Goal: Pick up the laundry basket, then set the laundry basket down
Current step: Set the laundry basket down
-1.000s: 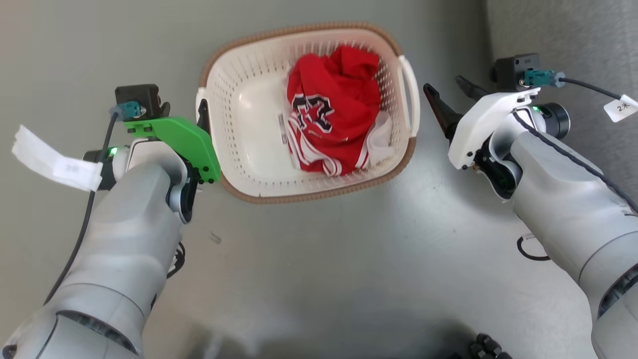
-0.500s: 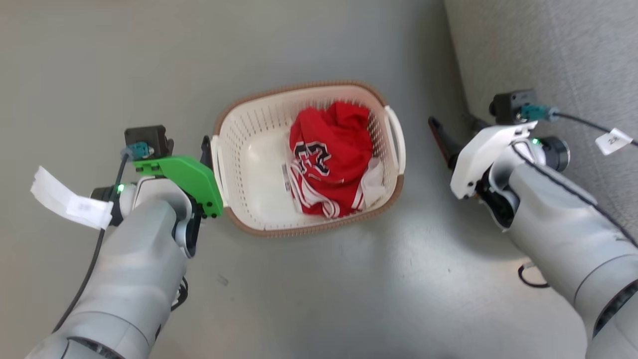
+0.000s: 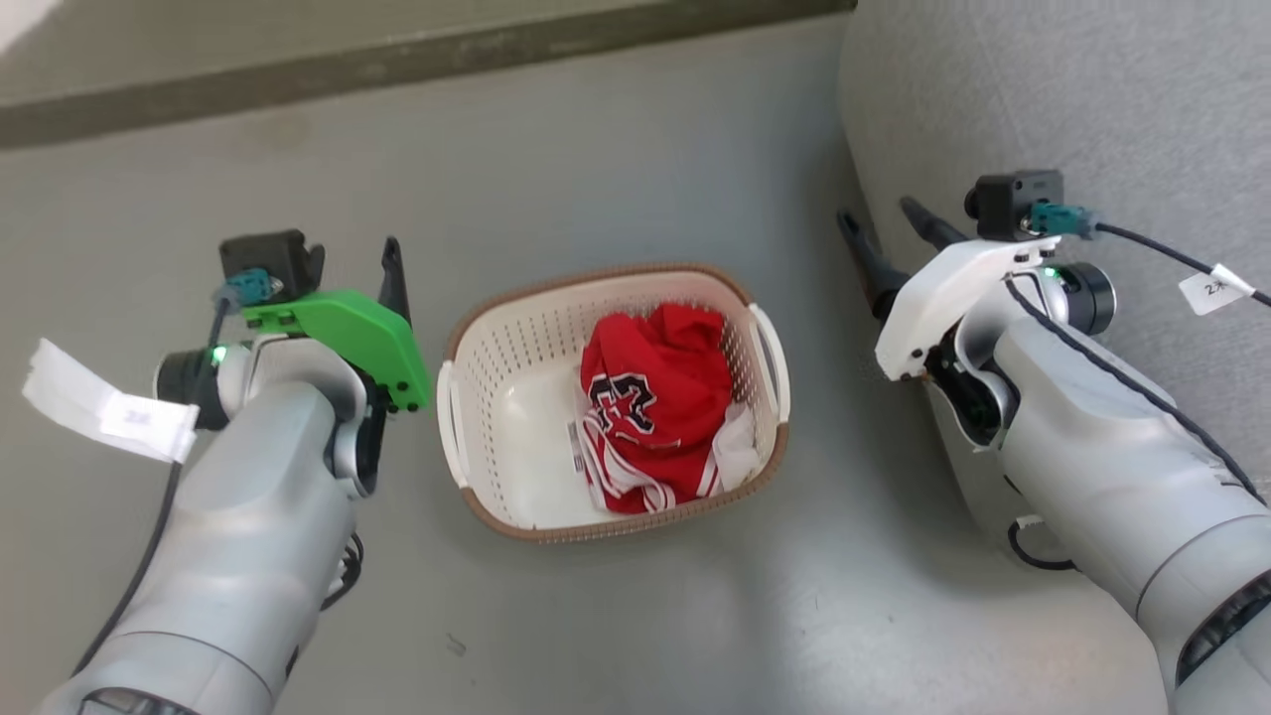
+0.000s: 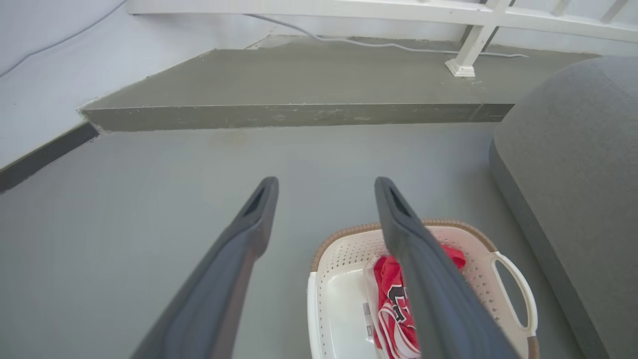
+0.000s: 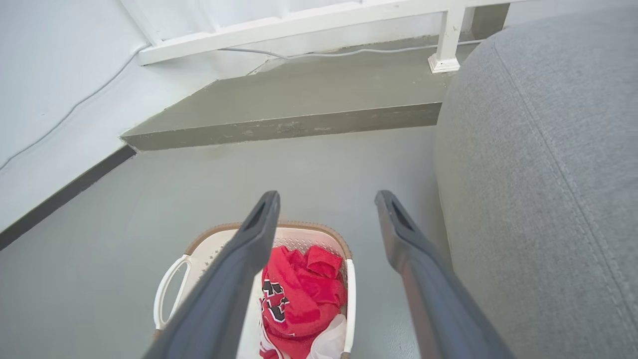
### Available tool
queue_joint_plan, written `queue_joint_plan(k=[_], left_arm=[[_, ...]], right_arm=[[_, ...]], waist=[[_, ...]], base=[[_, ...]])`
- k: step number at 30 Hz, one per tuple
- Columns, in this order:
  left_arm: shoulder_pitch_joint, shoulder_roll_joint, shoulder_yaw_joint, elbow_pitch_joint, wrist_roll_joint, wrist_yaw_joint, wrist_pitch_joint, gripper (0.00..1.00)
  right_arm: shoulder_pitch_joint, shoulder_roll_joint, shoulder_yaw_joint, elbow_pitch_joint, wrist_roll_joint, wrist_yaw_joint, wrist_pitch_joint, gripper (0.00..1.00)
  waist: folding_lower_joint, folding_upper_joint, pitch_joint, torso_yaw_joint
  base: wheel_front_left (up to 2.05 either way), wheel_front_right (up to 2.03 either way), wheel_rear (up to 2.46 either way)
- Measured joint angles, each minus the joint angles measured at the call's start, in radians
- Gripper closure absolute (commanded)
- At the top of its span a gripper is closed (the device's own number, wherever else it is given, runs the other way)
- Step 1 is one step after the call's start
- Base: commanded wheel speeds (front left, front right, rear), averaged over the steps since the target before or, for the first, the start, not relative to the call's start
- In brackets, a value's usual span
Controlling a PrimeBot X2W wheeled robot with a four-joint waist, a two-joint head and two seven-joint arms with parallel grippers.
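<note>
The laundry basket (image 3: 501, 357) stands on the grey floor between my two arms, cream-white with perforated walls and a brown rim. A red jersey (image 3: 655, 387) lies crumpled in its right half. My left gripper (image 3: 385, 260) is open, up and to the left of the basket's left handle (image 3: 445, 417), not touching it. My right gripper (image 3: 876, 213) is open too, well to the right of the right handle (image 3: 775, 357). In the left wrist view the left gripper (image 4: 325, 183) stands to the left of the laundry basket (image 4: 344, 254). The right wrist view shows the right gripper (image 5: 327, 197) to the right of the laundry basket (image 5: 212, 247).
A grey sofa (image 3: 1053, 99) fills the right side, close behind my right gripper. A raised concrete step (image 4: 299, 80) runs across the far floor, with a white railing post (image 4: 466, 57) and a cable on it. Bare floor lies left of and in front of the basket.
The camera has pulled up and back, so the basket looks smaller and lower. My left gripper, earlier right at the left handle, now stands clear of it. The right gripper stayed open and apart.
</note>
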Motion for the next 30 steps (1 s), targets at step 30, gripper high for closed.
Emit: queue_joint_plan(k=[30], left_arm=[[0.296, 0.068, 0.284, -0.461, 0.325, 0.035, -0.003, 0.00]], right_arm=[[0.230, -0.057, -0.271, -0.431, -0.308, -0.141, -0.002, 0.00]], waist=[[0.0000, 0.0000, -0.180, -0.013]], base=[[0.00, 0.00, 0.00]])
